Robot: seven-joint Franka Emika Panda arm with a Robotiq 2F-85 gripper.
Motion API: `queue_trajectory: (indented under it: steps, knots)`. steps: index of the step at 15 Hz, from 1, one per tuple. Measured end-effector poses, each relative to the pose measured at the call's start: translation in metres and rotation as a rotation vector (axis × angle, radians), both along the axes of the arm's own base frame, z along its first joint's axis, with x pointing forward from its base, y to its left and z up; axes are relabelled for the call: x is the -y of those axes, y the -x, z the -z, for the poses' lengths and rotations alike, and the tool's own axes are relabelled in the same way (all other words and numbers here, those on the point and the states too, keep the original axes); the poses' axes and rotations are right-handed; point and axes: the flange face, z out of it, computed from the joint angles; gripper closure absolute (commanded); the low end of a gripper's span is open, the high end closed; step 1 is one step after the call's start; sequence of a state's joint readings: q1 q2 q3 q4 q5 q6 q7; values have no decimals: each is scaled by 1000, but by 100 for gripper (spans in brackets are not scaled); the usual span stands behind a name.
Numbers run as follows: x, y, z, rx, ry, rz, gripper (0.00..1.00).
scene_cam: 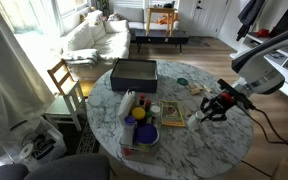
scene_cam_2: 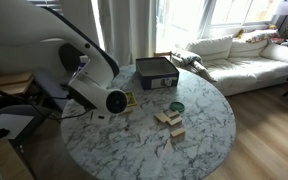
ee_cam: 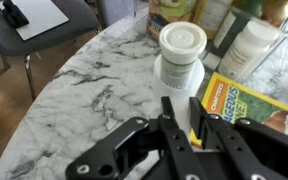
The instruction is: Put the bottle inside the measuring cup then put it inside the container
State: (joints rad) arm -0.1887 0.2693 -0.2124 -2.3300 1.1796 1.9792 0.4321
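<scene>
The bottle (ee_cam: pixel 180 62) is at the gripper (ee_cam: pixel 185 108) fingertips, over the marble table (ee_cam: pixel 89 95); you cannot tell whether the jaws clamp it. Expect light, rigid, slippery plastic. Grasp its body below the cap (ee_cam: pixel 182 38).

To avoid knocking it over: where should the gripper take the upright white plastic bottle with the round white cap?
Probably hold the white plastic bottle on its round body below the cap, approaching level from the gripper side: it stands upright, with packages crowded behind.

Bright window daylight, blown-out glare, soft blur.
</scene>
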Motion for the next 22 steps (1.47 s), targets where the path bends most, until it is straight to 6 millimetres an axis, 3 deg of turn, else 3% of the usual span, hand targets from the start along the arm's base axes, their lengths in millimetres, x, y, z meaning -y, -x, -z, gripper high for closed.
queue_trajectory:
  steps: [4,9,14,22]
  knots:
    - [-19,-37,-47,23,-66,-44,94]
    - [-47,-81,-80,-29,-84,-49,94]
    - [-61,-115,-88,-79,-74,-36,94]
    - [-63,-145,-75,-91,-24,-10,94]
